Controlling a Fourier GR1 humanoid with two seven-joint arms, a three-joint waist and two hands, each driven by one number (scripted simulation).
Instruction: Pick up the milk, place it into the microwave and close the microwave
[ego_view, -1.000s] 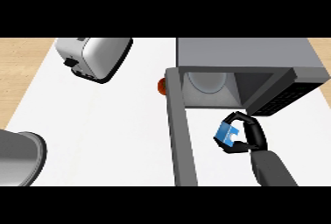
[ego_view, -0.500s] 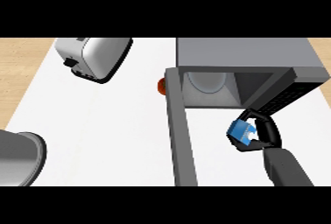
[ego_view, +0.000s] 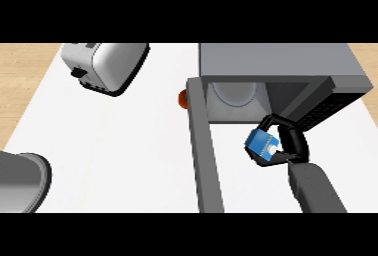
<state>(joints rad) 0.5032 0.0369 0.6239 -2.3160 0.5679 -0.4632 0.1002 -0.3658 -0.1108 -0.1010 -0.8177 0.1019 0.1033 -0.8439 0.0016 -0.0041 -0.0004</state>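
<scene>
My right hand (ego_view: 289, 142) is shut on the milk (ego_view: 262, 144), a small blue and white carton. It hangs just in front of the open mouth of the grey microwave (ego_view: 280, 62). The microwave's door (ego_view: 204, 155) is swung open and runs toward me, to the left of the carton. A white turntable plate (ego_view: 235, 94) shows inside the cavity. My left hand is out of view.
A white toaster (ego_view: 103, 65) lies at the back left of the white counter (ego_view: 111, 145). A grey pot or bowl (ego_view: 21, 182) sits at the left edge. A small orange object (ego_view: 181, 99) peeks out behind the door's hinge.
My right hand with the milk has shifted slightly left and back toward the microwave's opening after a small swing to the right.
</scene>
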